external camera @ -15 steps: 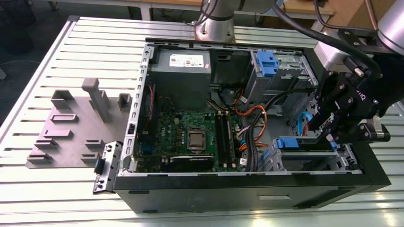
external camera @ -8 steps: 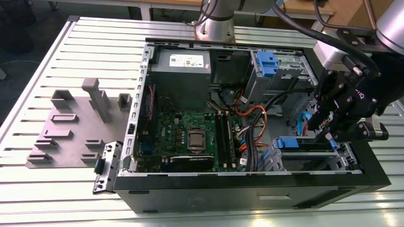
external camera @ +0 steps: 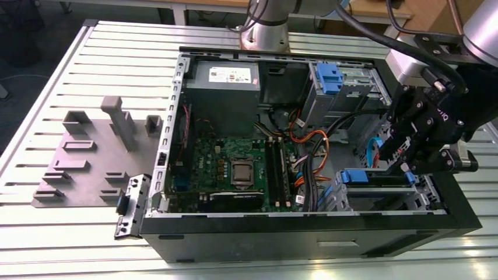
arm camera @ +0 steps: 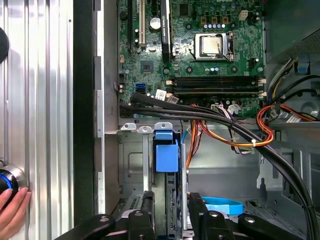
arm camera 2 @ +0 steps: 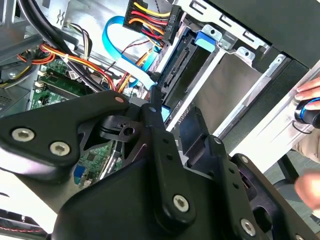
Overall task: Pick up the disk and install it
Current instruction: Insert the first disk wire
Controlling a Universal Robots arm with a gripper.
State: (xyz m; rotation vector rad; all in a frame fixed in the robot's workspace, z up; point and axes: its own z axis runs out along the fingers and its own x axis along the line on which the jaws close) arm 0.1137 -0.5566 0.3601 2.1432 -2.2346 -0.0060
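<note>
First wrist view: one tool, its two fingers clenched around one disk.

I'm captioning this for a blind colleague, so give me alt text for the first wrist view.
The gripper straddles a disk in a blue carrier, standing on edge in a grey drive cage of an open computer, with the motherboard beyond.

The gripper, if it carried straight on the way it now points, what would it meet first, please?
Most likely the disk standing in the grey cage: the gripper points down into that bay, a finger on either side of the disk. Depth is hard to judge.
</note>
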